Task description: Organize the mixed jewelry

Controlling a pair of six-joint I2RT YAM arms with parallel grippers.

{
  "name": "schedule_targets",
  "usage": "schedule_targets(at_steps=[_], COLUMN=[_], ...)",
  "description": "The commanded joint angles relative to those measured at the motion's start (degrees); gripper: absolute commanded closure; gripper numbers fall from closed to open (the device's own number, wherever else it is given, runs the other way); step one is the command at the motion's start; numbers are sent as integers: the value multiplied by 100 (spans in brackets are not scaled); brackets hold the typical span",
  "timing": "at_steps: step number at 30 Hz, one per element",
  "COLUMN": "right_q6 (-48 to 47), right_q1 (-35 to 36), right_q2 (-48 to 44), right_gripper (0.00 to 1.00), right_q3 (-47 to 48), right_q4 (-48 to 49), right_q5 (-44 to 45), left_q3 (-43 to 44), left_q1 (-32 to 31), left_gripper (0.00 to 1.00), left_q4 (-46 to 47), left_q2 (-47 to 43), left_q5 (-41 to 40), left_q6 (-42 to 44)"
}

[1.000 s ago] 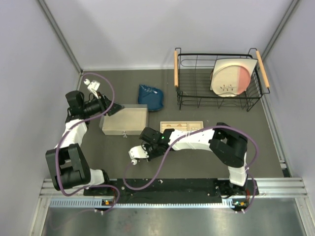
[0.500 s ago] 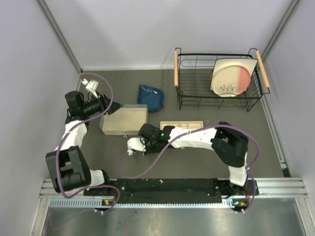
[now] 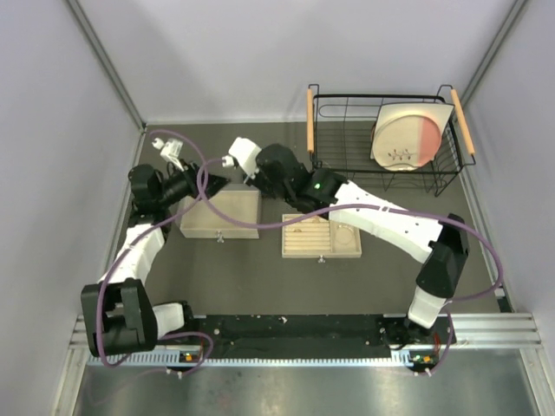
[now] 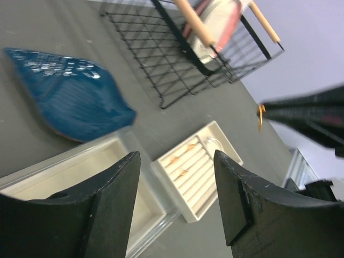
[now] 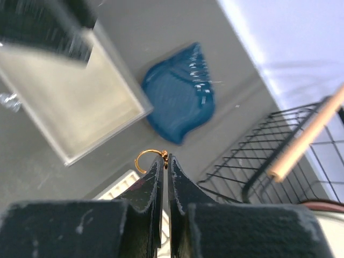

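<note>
Two black fingers of the right gripper [image 5: 165, 158] are clamped tight on a tiny gold wire ring [image 5: 144, 153], up above the table near the blue cloth pouch [image 5: 180, 91] and the open pale wooden box [image 5: 70, 102]. The left gripper [image 4: 176, 161] is spread wide, holding nothing, over that box.

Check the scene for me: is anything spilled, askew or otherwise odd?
No spill shows. One thing stands out: the gold ring is pinched only by its edge at the very tips of the right gripper, most of it sticking out sideways, so the hold looks marginal.
</note>
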Motion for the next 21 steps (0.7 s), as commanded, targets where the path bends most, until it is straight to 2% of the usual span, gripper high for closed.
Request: schedule_targets(at_steps=[1,5,8,21], right_q6=[378,588,711,1045], right_q1=[-82,-82,-91,-91], right_q2=[-83,40,67,120], right_gripper=[100,100,100,100], right_q3=[638,866,876,999], right_q4=[-132,-185,-185,-343], right_q5=[860,1089,1186,1063], left_q3=[36,342,536,414], left_q1=[-692,-1412,-1702,-2178], left_gripper=[37,37,37,40], left_q4=[473,456,359,1343], left_q2=[-199,-85,64,345], left_q5=[-242,-592,-883,-1218], left_q6=[-159,-361,-414,-898])
